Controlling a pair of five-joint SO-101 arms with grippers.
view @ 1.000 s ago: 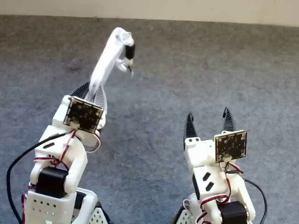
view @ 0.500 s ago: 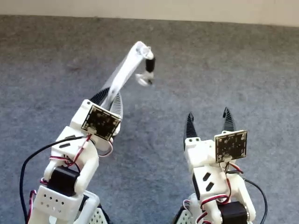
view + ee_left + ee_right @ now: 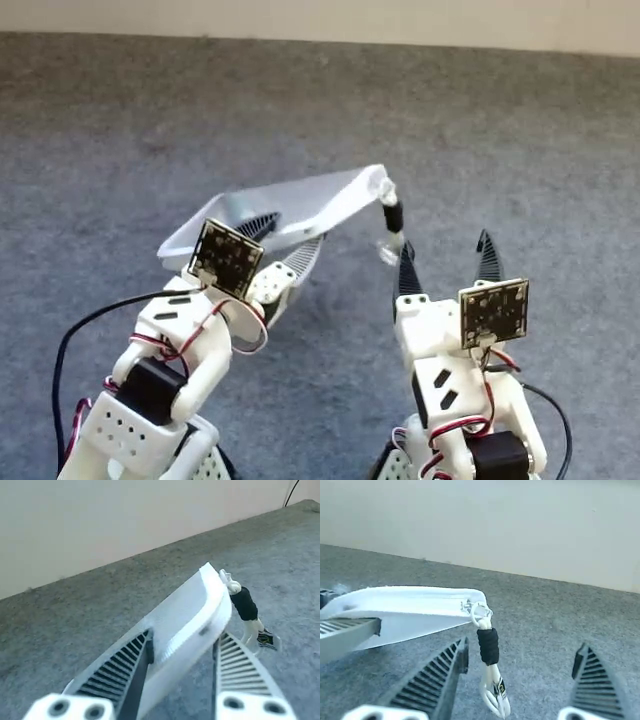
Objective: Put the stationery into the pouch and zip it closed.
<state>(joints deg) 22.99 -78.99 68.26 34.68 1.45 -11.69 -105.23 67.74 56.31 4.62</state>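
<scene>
The left gripper (image 3: 290, 238) at lower left of the high view has its ribbed fingers about half open at a white pouch (image 3: 300, 205). The pouch runs from the gripper up and to the right toward frame centre, broad side showing, above the grey table (image 3: 500, 120). At its far corner hangs the zip pull (image 3: 395, 216), a white cord with a black band, dangling just beside the right gripper's nearer fingertip.

In the left wrist view the pouch (image 3: 190, 605) lies across that gripper's (image 3: 185, 637) two parted fingers and sticks out past their tips, with the pull (image 3: 244, 605) at its end.

The right gripper (image 3: 446, 250), at lower right of the high view, is spread wide and holds nothing. In its own view (image 3: 522, 650) the pouch (image 3: 415, 607) comes in from the left edge and the pull (image 3: 488, 645) hangs between the fingers, close to the left one.
</scene>
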